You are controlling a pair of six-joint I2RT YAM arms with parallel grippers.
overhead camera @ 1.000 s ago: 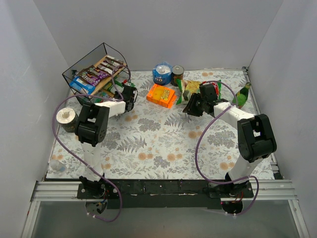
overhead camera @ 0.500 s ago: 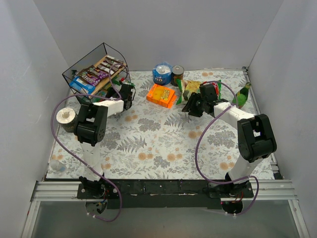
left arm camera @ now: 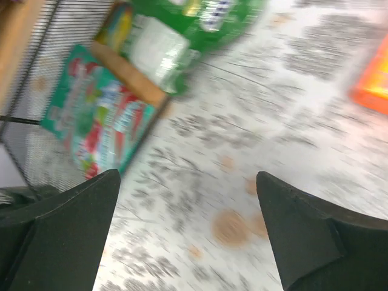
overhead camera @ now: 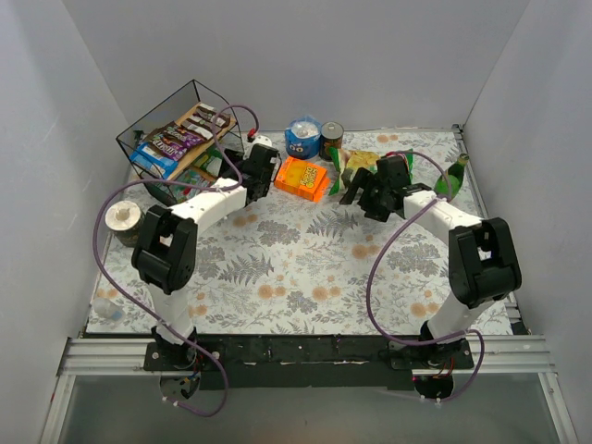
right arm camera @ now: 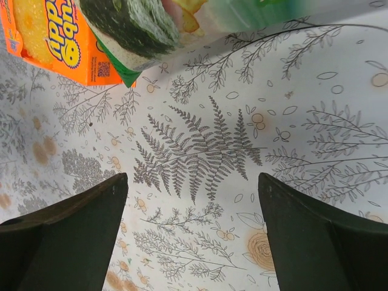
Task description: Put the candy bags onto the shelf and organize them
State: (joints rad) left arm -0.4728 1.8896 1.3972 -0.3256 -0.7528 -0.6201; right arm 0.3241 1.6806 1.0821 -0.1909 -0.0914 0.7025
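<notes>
The shelf point(overhead camera: 153, 125) stands at the back left, a black wire frame with wooden boards. Brown, purple and blue candy bags point(overhead camera: 172, 141) lie on its upper board. On the lower board point(left arm camera: 129, 75) lie a teal bag point(left arm camera: 96, 123) and a green bag point(left arm camera: 185, 27), both sticking out over the edge. My left gripper point(overhead camera: 256, 178) hovers open and empty between the shelf and an orange box point(overhead camera: 301, 178); its view point(left arm camera: 188, 233) is blurred. My right gripper point(overhead camera: 363, 196) is open and empty point(right arm camera: 193, 233) over bare cloth, just in front of the large green chip bag point(right arm camera: 200, 18).
A blue round can point(overhead camera: 302, 139) and a brown can point(overhead camera: 331, 137) stand at the back middle. The orange box point(right arm camera: 51, 39) lies beside the chip bag point(overhead camera: 356, 166). A green parrot figure point(overhead camera: 451, 180) sits at the far right, a pale roll point(overhead camera: 123, 220) at the left edge.
Both grippers have opened wide. My left arm has swung right, away from the shelf's lower board toward the orange box. My right gripper has hardly moved.
</notes>
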